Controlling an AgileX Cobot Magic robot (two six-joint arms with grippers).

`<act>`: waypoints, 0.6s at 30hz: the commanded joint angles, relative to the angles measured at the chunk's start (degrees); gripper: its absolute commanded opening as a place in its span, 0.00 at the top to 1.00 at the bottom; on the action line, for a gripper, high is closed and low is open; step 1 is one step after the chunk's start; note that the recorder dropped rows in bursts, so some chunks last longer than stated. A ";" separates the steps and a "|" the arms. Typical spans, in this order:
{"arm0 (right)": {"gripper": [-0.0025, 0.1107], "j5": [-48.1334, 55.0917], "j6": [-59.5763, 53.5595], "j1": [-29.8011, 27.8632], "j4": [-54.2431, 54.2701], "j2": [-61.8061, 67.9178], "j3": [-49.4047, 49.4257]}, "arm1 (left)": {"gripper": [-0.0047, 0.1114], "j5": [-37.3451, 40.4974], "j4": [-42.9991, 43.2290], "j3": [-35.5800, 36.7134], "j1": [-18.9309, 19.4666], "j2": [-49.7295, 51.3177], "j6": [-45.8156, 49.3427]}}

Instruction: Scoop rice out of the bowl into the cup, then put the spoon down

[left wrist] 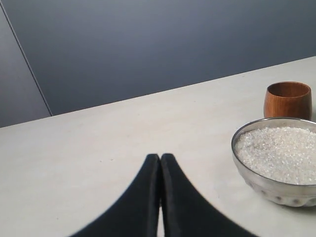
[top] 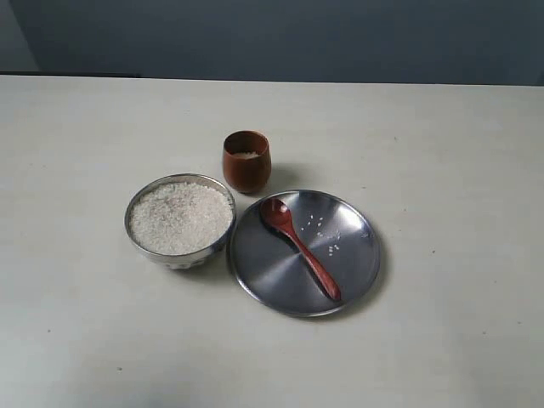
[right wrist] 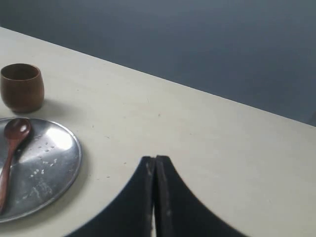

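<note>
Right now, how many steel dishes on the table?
2. The bowl, full of rice, sits left; the plate lies just right of it, carrying the spoon. Nothing looks hidden.

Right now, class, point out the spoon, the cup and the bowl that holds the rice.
spoon (top: 307,257), exterior view, middle of its handle
cup (top: 246,173), exterior view, its front wall
bowl (left wrist: 256,183), left wrist view, its steel outer wall
</note>
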 commanded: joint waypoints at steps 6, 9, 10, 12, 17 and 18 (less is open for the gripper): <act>0.98 -0.23 0.20 -0.05 -0.47 -0.06 0.09 | 0.96 0.89 3.29 0.22 0.07 -0.23 -0.77; 0.98 -0.23 0.20 -0.05 -0.47 -0.06 0.09 | 0.96 1.04 5.72 0.22 0.07 -0.23 -1.31; 0.98 -0.23 0.20 -0.05 -0.47 -0.06 0.09 | 0.96 1.43 5.42 0.22 0.07 -0.23 -1.66; 0.98 -0.23 0.20 -0.05 -0.47 -0.06 0.09 | 0.96 1.86 5.32 0.22 0.07 -0.23 -1.82; 0.98 -0.23 0.20 -0.05 -0.47 -0.06 0.09 | 0.96 1.86 5.20 0.22 0.07 -0.23 -4.97; 0.98 -0.23 0.20 -0.05 -0.47 -0.06 0.09 | 0.96 1.86 5.20 0.22 0.07 -0.23 -6.85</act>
